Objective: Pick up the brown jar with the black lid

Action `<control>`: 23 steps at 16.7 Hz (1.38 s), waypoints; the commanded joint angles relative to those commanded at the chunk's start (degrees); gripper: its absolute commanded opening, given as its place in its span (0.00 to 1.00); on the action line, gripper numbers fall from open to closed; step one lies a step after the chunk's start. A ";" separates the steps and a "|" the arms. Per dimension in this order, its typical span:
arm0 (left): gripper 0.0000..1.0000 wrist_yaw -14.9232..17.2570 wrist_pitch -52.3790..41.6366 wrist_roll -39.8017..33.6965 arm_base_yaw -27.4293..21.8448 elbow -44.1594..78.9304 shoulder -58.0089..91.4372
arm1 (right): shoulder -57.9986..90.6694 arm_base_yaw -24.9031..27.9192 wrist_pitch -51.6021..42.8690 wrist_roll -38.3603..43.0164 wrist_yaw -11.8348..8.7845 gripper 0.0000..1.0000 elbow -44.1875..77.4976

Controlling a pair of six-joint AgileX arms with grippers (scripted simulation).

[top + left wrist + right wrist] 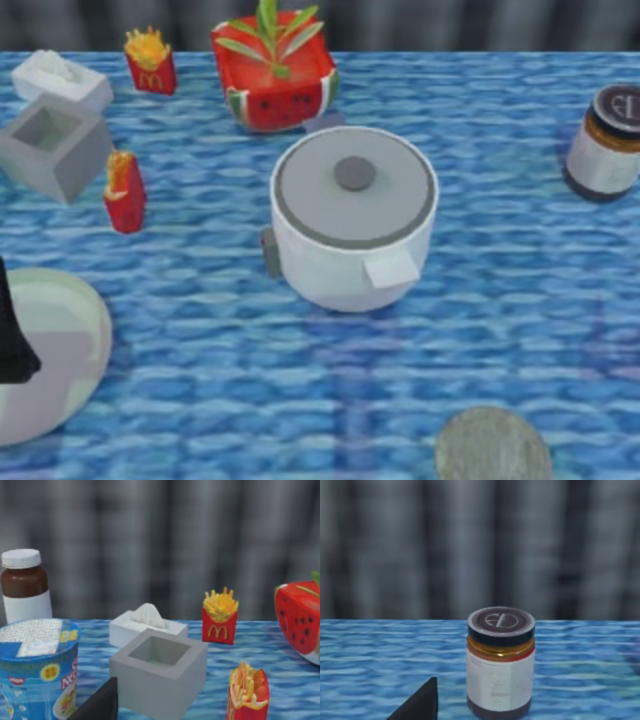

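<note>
Counted across the views: two red cartons of yellow fries (150, 60) (124, 192), two brown jars, one black-lidded (604, 143) and one white-capped (25, 586), one white lidded pot (350, 215), one grey open cube (52, 145), one white tissue box (60, 78), one watermelon planter (273, 75), one blue noodle cup (37, 667).

We see the brown jar (603, 155) standing upright near the tabletop's right edge, toward the far right corner. It is a small cylinder with an amber-brown shoulder, a wide white label round its body and a dark base. The black lid (620, 106) sits screwed on top, as wide as the jar, with a pale circular label on its face.
</note>
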 joint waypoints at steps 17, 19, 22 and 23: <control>1.00 0.00 0.00 0.00 0.00 0.00 0.00 | 55.53 -1.77 -39.84 -9.01 0.72 1.00 46.63; 1.00 0.00 0.00 0.00 0.00 0.00 0.00 | 66.55 -1.94 -46.34 -11.06 0.66 1.00 59.21; 1.00 0.00 0.00 0.00 0.00 0.00 0.00 | 83.07 -2.07 -55.53 -14.35 0.43 1.00 79.42; 1.00 0.00 0.00 0.00 0.00 0.00 0.00 | 88.55 -2.08 -58.46 -15.48 0.33 1.00 86.29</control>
